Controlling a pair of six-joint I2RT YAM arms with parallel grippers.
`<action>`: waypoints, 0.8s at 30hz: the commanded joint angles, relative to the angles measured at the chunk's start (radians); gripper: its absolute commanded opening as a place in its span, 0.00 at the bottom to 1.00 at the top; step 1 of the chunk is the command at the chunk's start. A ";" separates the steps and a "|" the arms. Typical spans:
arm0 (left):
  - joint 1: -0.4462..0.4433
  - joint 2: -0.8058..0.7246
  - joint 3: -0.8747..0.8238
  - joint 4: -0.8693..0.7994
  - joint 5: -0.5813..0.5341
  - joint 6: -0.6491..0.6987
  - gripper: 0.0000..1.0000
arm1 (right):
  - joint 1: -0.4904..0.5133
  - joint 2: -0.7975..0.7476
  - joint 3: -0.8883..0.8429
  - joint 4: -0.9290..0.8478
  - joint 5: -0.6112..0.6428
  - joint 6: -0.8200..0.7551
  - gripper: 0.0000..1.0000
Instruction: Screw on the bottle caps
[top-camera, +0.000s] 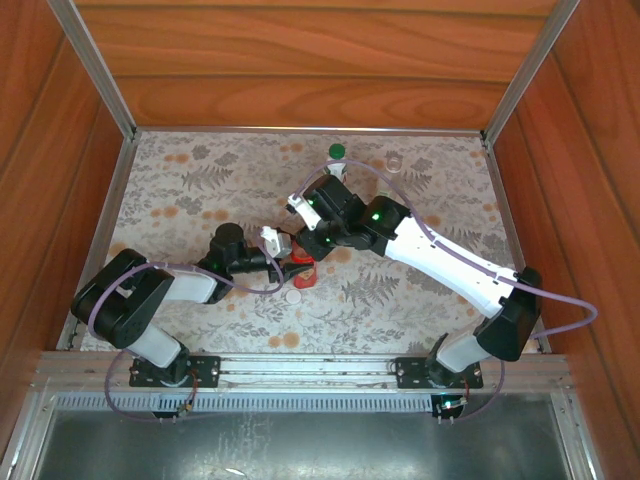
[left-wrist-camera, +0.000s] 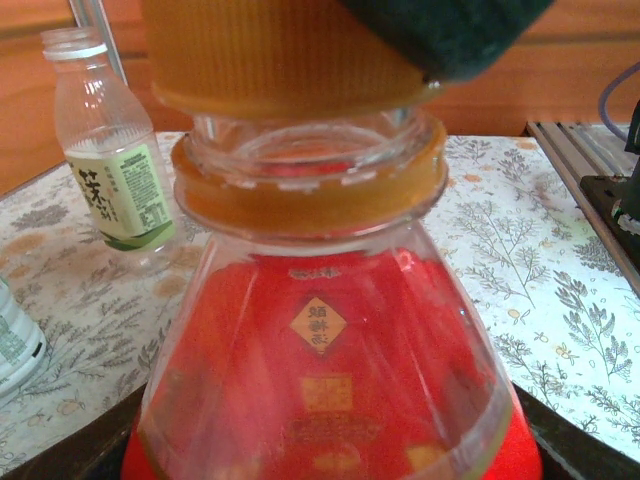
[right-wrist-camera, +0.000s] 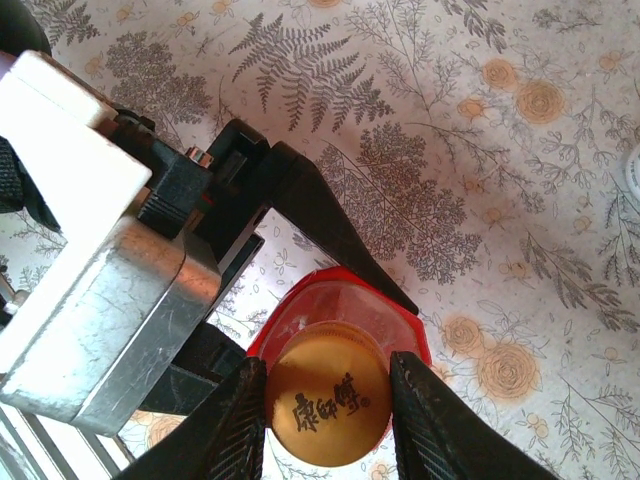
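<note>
- Red bottle (top-camera: 303, 272): upright at the middle of the patterned cloth (top-camera: 200, 180), slightly toward the near edge.
- Left gripper (top-camera: 288, 262): clamped on the red bottle's body, one black finger on each side.
- Right gripper (right-wrist-camera: 327, 390): above the bottle, fingers pressed on opposite sides of the orange cap (right-wrist-camera: 328, 405).
- Orange cap: on top of the bottle's neck; the neck's threads show beneath it, so it is not fully down.
- Green cap (top-camera: 337, 152): on a small white bottle at the far edge, with the short clear bottle (top-camera: 393, 160) to its right.
- White cap (top-camera: 292, 296): loose, just near of the red bottle.
- Labelled clear bottle (left-wrist-camera: 105, 150): upright, uncapped, apart from the red bottle.
</note>
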 joint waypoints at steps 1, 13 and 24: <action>-0.003 0.021 0.002 -0.039 -0.003 0.002 0.64 | 0.013 0.008 -0.004 -0.049 -0.008 0.007 0.37; -0.003 0.019 0.002 -0.039 0.000 0.002 0.64 | 0.010 -0.080 -0.055 0.048 -0.001 0.050 0.78; -0.004 0.023 0.005 -0.039 0.004 0.002 0.64 | -0.035 -0.080 -0.054 0.079 -0.033 0.135 0.49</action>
